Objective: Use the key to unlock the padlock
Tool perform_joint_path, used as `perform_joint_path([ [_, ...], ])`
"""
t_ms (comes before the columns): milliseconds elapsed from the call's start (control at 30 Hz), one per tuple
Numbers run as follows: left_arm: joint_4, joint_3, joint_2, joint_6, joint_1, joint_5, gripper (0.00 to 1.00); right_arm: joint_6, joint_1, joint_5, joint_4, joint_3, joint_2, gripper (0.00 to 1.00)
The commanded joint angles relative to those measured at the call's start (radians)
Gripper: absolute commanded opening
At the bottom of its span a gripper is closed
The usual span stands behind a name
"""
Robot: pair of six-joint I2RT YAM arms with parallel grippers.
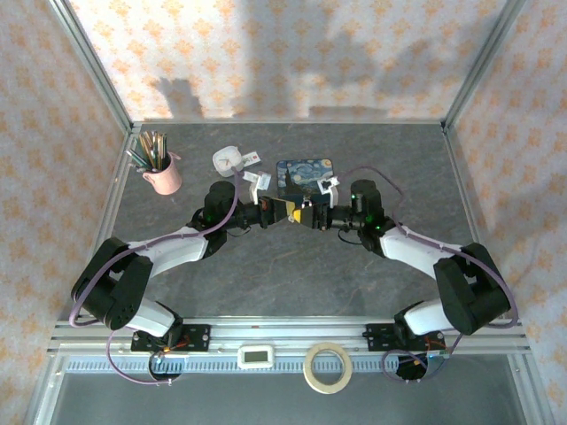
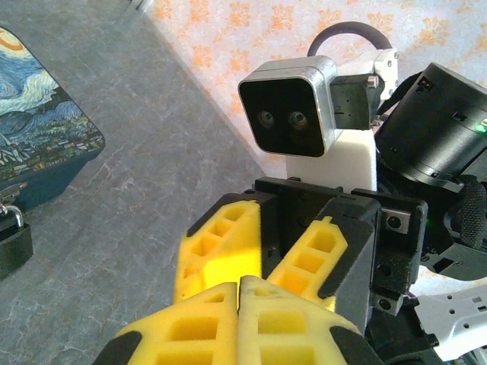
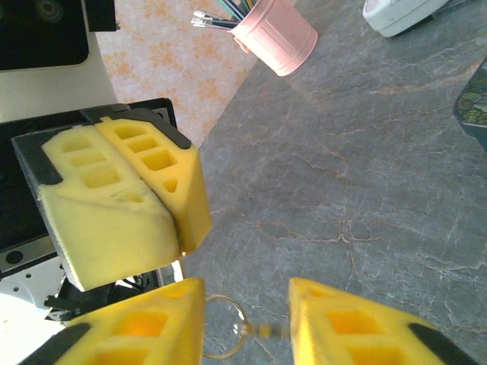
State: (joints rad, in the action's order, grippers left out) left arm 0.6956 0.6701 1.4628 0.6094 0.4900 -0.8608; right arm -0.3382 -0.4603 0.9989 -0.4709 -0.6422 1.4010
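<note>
The small dark padlock (image 2: 11,242) hangs from the latch on the front of the blue tin (image 2: 38,137). The slim silvery key (image 3: 268,331) and its wire ring (image 3: 222,327) span the gap between the yellow fingers of my right gripper (image 3: 247,295), off the table; the ring meets one finger and the key's tip meets the other. My left gripper (image 2: 240,283) is shut tip to tip with nothing visible in it. The two grippers face each other closely above the table's middle, left gripper (image 1: 289,211) against right gripper (image 1: 310,215). The left fingers (image 3: 129,198) sit just above the right's.
The blue tin (image 1: 304,174) lies just behind the grippers. A pink cup of pens (image 1: 161,168) stands at the back left, with a white object (image 1: 228,160) beside it. A tape roll (image 1: 327,367) and a white timer (image 1: 258,356) rest on the front rail.
</note>
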Motion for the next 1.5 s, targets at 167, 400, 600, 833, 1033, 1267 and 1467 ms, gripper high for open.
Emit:
perform_joint_path([
  [167, 0.074, -0.016, -0.025, 0.011, -0.005, 0.003, 0.00, 0.016, -0.004, -0.006, 0.017, 0.017, -0.064, 0.38],
  [400, 0.107, -0.023, -0.013, 0.043, -0.005, 0.021, 0.00, -0.038, -0.010, 0.014, -0.057, 0.043, -0.065, 0.38],
  [600, 0.192, -0.043, -0.006, 0.111, -0.003, 0.054, 0.00, -0.059, -0.042, 0.021, -0.101, 0.042, -0.029, 0.37],
  [833, 0.272, -0.069, 0.005, 0.167, -0.003, 0.060, 0.00, -0.079, -0.052, 0.030, -0.147, 0.023, 0.008, 0.33],
  [1033, 0.333, -0.083, 0.015, 0.208, 0.006, 0.062, 0.00, -0.096, -0.052, 0.039, -0.186, 0.016, 0.040, 0.21],
  [1267, 0.400, -0.104, 0.031, 0.264, 0.009, 0.080, 0.00, -0.072, -0.052, -0.012, -0.168, 0.011, 0.021, 0.02],
  [1467, 0.301, -0.113, -0.034, 0.284, -0.014, 0.241, 0.67, 0.075, -0.053, -0.225, 0.078, -0.033, -0.051, 0.00],
])
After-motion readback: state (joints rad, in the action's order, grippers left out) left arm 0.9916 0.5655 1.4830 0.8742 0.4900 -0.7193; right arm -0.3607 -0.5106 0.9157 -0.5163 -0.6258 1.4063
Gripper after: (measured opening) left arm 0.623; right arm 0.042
